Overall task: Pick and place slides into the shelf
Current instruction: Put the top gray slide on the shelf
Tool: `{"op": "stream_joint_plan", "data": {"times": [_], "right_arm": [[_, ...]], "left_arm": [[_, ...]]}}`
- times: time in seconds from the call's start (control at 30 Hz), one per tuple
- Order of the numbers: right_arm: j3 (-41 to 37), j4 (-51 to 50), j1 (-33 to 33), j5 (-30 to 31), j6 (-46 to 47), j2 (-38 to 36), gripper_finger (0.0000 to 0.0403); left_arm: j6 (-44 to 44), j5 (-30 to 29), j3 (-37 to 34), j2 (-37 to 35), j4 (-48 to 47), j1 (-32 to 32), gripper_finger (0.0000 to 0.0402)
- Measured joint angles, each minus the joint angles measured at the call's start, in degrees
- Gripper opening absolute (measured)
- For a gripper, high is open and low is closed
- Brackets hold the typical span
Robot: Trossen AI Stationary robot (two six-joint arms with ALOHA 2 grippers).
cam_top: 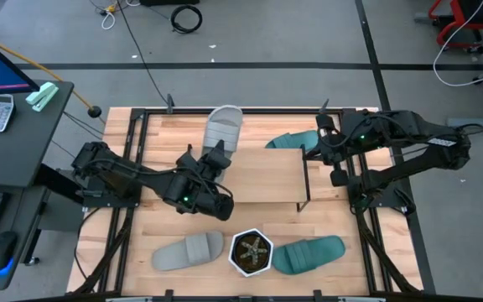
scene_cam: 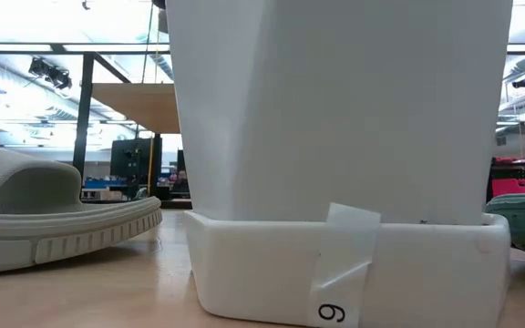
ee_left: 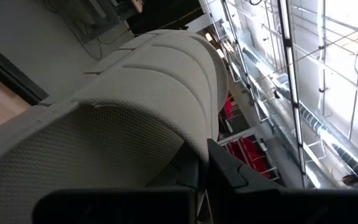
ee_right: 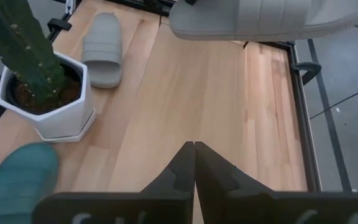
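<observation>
Four slides show on the table in the high view: two grey and two teal. At the left, the left gripper (cam_top: 216, 153) is clamped on one grey slide (cam_top: 223, 127), which it holds at the far edge of the table, just beyond the shelf's left end; in the left wrist view the fingers (ee_left: 194, 174) are pinched onto its sole. The second grey slide (cam_top: 189, 251) lies at the near edge, left of the one white potted plant (cam_top: 251, 252). In the middle stands the single shelf (cam_top: 262, 177), its top board bare. A teal slide (cam_top: 308, 254) lies just right of the plant. The other teal slide (cam_top: 296, 140) lies behind the shelf's far right corner. Beside it, the right gripper (cam_top: 315, 149) hangs with fingers pressed together, holding nothing.
</observation>
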Motion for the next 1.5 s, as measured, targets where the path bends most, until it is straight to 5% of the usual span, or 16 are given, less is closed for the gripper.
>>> {"op": "stream_joint_plan", "data": {"times": [0.73, 1.5], "right_arm": [[0.00, 1.78, -0.04, 0.04, 1.50, 2.22, 0.0016], [0.00, 3.39, -0.04, -0.10, 5.57, 2.22, 0.0016]], "left_arm": [[-1.53, 5.25, 0.01, 1.34, -10.41, 0.33, 0.0012], [-2.04, 10.09, 0.02, 5.29, -7.60, -1.83, 0.0012]]}}
